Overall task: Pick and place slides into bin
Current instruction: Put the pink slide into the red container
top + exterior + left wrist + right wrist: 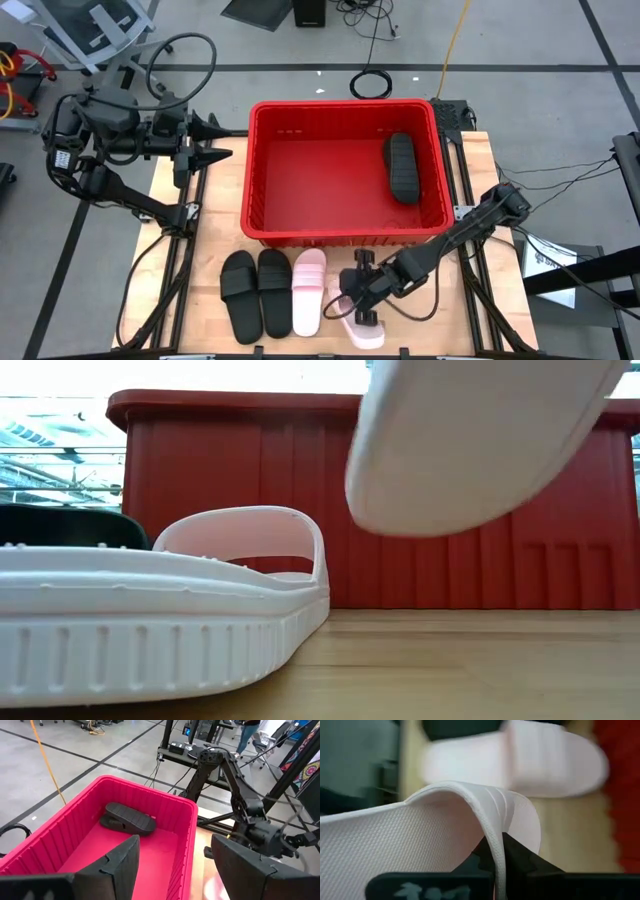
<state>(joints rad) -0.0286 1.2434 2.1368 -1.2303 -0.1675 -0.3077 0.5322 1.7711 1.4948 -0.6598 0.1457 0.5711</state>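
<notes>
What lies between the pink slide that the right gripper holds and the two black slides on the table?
In the high view, the second pink slide lies flat between the held pink slide in the right gripper and the black slides.

Red bin (262,170) at counter (210,230) centre, one black slide (403,166) inside by right wall. Below bin: two black slides (256,292) side by side, pink slide (308,291) just beside them. Right gripper (357,300) clamps second pink slide (362,330) by strap. Left gripper (212,140) parted, left of bin.
</notes>
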